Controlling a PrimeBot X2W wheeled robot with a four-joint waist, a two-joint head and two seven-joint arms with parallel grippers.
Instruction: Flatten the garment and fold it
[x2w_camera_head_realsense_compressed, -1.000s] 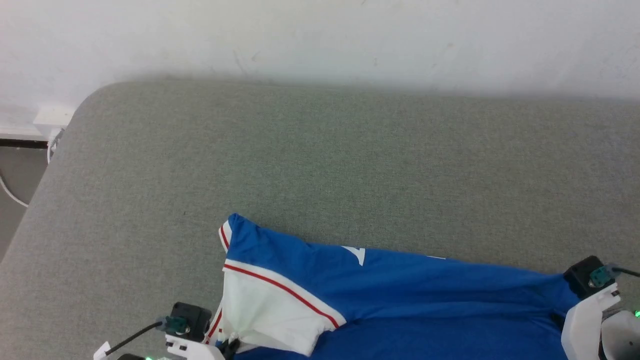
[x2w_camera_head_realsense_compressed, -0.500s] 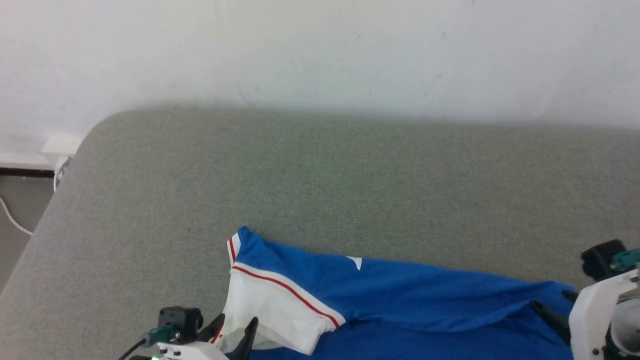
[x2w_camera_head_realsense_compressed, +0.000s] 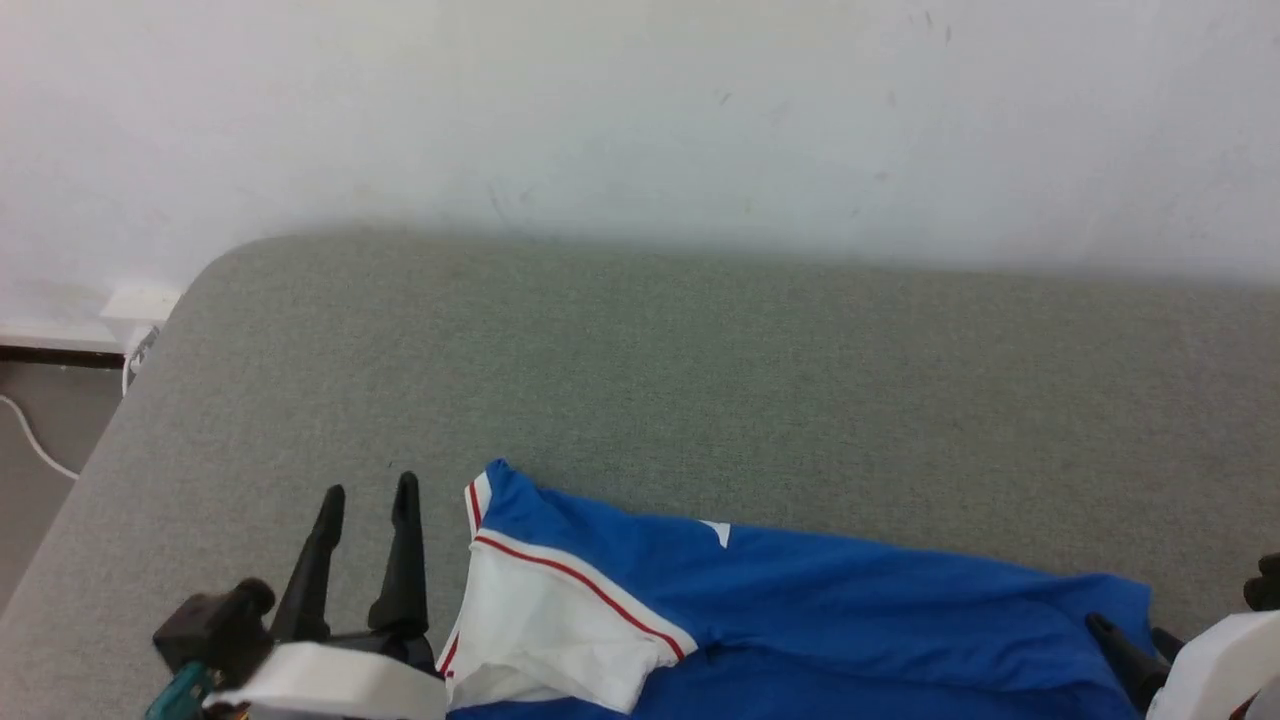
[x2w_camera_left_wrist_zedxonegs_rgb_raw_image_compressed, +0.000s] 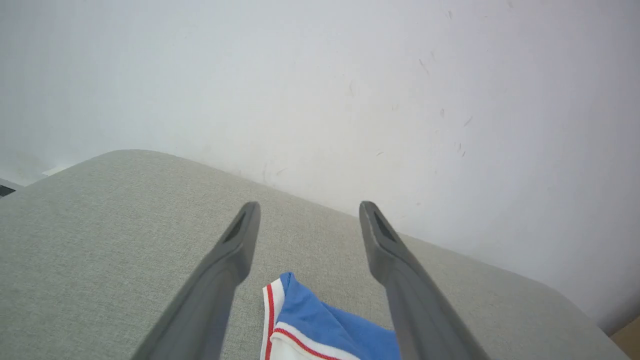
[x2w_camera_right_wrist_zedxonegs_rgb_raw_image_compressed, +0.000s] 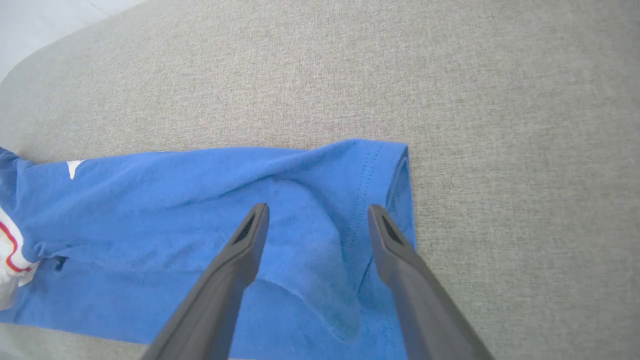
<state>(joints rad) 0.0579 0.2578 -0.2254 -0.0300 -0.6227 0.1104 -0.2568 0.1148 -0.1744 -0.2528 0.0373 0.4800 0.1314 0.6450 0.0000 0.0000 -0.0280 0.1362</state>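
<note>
My left gripper (x2w_camera_head_realsense_compressed: 370, 487) hovers with its fingers spread and nothing between them. It is over bare padded bench (x2w_camera_head_realsense_compressed: 700, 380), just beside the sleeve end of the jersey (x2w_camera_head_realsense_compressed: 800, 620). My right gripper (x2w_camera_right_wrist_zedxonegs_rgb_raw_image_compressed: 318, 208) is open too, poised above the stitched hem (x2w_camera_right_wrist_zedxonegs_rgb_raw_image_compressed: 395, 170) without pinching any cloth.

The jersey lies across the near part of the bench, with its white sleeve (x2w_camera_head_realsense_compressed: 540, 640) toward my left and the hem toward my right. It is stretched out but not flat. Long ridges run along the blue body, the cloth puckers near the hem, and the sleeve is tucked over itself. Only a scrap of white lettering (x2w_camera_head_realsense_compressed: 715, 532) peeks out.

I judge that flattening is the job now, and folding should wait.

To do it well:
- Take a clean hold at each end, catching both layers at the hem corner and the shoulder seam rather than the loose sleeve alone.
- Pull the two ends apart evenly and low to the surface, so the ridges run out instead of bunching.
- Keep my fingertips from dragging on the bench fabric. A snag there would shift the whole shirt.
- Spread the sleeve last.
</note>
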